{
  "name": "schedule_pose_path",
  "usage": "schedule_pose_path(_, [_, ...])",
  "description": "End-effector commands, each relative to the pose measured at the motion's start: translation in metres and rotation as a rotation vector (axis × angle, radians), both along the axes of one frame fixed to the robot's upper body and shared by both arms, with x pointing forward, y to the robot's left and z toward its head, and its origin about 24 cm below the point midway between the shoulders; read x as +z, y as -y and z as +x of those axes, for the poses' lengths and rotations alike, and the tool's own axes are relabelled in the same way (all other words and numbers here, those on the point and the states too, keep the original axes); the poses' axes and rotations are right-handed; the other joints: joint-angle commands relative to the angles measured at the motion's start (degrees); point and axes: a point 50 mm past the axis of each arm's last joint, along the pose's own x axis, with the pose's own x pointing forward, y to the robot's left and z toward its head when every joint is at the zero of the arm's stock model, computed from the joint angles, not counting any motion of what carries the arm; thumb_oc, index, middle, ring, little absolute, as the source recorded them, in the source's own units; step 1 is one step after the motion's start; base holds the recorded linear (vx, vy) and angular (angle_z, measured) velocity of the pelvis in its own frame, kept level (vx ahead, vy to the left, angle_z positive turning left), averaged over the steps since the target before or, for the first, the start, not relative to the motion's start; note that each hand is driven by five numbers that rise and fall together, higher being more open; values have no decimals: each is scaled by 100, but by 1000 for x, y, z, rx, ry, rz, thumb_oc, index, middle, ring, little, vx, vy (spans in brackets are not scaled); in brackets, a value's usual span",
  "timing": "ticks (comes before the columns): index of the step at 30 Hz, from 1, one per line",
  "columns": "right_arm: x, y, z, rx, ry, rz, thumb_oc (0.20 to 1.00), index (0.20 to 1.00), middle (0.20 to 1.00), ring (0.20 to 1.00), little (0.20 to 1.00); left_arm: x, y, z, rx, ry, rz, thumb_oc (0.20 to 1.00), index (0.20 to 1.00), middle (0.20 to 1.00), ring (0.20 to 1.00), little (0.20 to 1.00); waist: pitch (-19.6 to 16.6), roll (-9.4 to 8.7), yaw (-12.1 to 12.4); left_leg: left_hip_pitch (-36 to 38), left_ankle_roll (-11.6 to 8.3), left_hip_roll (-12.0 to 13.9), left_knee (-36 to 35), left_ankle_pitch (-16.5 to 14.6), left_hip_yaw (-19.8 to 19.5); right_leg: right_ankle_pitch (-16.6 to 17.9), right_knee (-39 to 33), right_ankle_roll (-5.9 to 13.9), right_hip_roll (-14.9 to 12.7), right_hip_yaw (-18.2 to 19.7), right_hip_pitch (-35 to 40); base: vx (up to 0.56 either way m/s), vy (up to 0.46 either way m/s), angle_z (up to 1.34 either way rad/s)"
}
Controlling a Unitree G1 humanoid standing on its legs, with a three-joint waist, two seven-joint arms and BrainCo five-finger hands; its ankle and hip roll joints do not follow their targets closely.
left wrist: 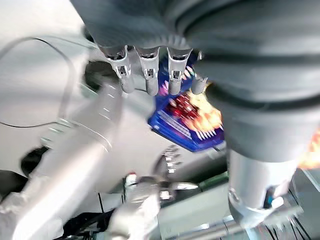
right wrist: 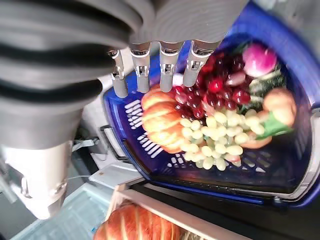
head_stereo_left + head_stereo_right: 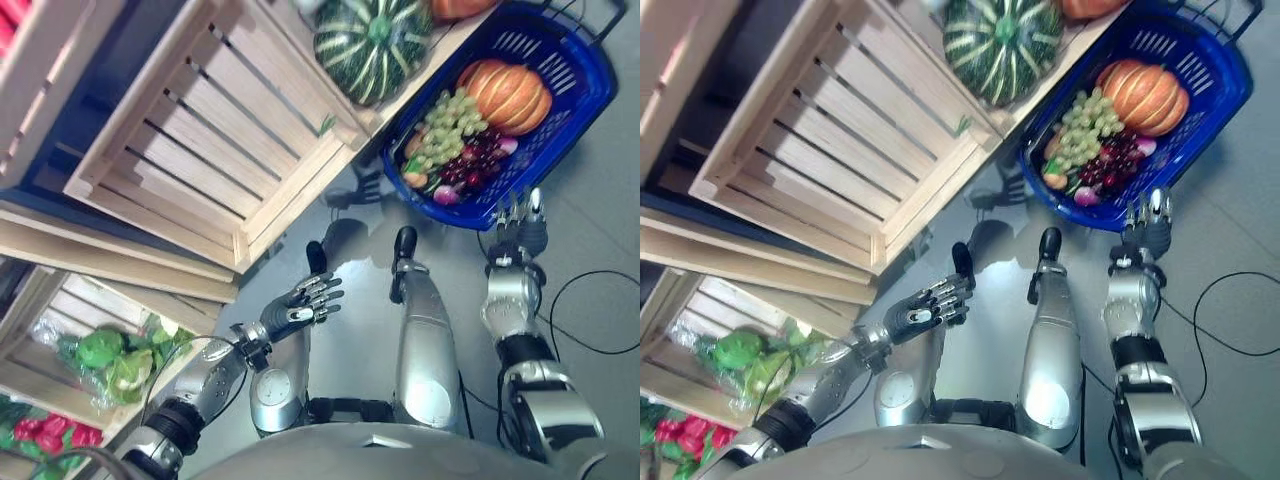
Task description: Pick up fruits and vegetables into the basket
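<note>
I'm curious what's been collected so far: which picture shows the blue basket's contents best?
The right wrist view: the blue basket appears close, with produce distinct. Both eye views show it smaller, upper right; the left wrist view shows it blurred.

Silver-grey jointed arms gleaming, dark ribbed wrist covers, left hand point(image 3: 305, 300) and right hand point(image 3: 518, 228) showing silver dark-tipped fingers
</note>
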Motion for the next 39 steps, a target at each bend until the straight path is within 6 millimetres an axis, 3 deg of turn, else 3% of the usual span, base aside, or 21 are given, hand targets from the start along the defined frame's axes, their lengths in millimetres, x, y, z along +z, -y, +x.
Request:
schedule_pose_path(1, [9,-14,-9,115,64,-169,1000,1000,1000,1000,1000,-13,-12,-24,103,-90,-32,1000,1000,1000,1000,1000,-182,-389,-177,220,150,154,388,-331,56,-261,-76,184,14,-151,894,139,109,-10])
schedule_pose_path(2, [5,-22,-18,174,38,-234,1000,1000,1000,1000,1000,-16,-17,-27,151,-93,-7,1000,1000,1000,1000,1000,-394,-517,-186,444,161,164,328,-372,61,-216,-282,243,11,-124,1170,153,111,-16])
schedule_pose_path(5, [-13,-28,-37,273,-47,-246,1000,1000,1000,1000,1000,-25,-28,-37,231,-121,13,1000,1000,1000,1000,1000,-810,-679,-186,870,158,167,80,-408,64,-127,-724,380,3,-98,1686,164,97,-21])
schedule_pose_path(13, [-57,-65,-72,580,-296,-323,1000,1000,1000,1000,1000,-51,-58,-59,414,-218,198,1000,1000,1000,1000,1000,-1672,-867,-63,1599,205,114,-402,-469,137,67,-1226,628,-55,-86,2304,113,72,-7])
schedule_pose_path(14, [-70,-72,-78,647,-376,-321,1000,1000,1000,1000,1000,-57,-66,-62,438,-236,260,1000,1000,1000,1000,1000,-1799,-898,-33,1739,206,102,-505,-469,154,108,-1298,673,-73,-113,2410,19,47,-2])
schedule_pose_path(19, [-102,-90,-96,813,-571,-255,1000,1000,1000,1000,1000,-72,-76,-66,440,-330,359,1000,1000,1000,1000,1000,-1968,-913,21,2000,197,92,-793,-407,170,213,-1493,750,-107,-206,2619,-10,32,2])
schedule_pose_path(20, [-113,-93,-101,853,-641,-314,1000,1000,1000,1000,1000,-78,-77,-67,404,-369,394,1000,1000,1000,1000,1000,-2014,-916,55,2063,186,84,-897,-364,176,259,-1559,784,-122,-258,2671,-49,14,3])
schedule_pose_path(26, [-153,-89,-128,865,-936,-216,1000,1000,1000,1000,1000,-95,-75,-67,315,-466,475,1000,1000,1000,1000,1000,-2144,-825,110,2293,145,29,-1338,-202,233,398,-1916,823,-108,-491,2914,-46,30,6])
schedule_pose_path(31, [-166,-95,-146,929,-1039,-136,1000,1000,1000,1000,1000,-102,-68,-73,277,-546,437,1000,1000,1000,1000,1000,-2201,-783,152,2341,169,-14,-1341,-242,281,373,-1999,792,-104,-592,3019,-56,24,-1])
schedule_pose_path(39, [-172,-95,-153,996,-1114,-130,1000,1000,1000,1000,1000,-109,-57,-83,170,-644,400,1000,1000,1000,1000,1000,-2277,-807,244,2429,206,-49,-1323,-290,246,317,-2104,700,-18,-665,3202,-46,-7,6])
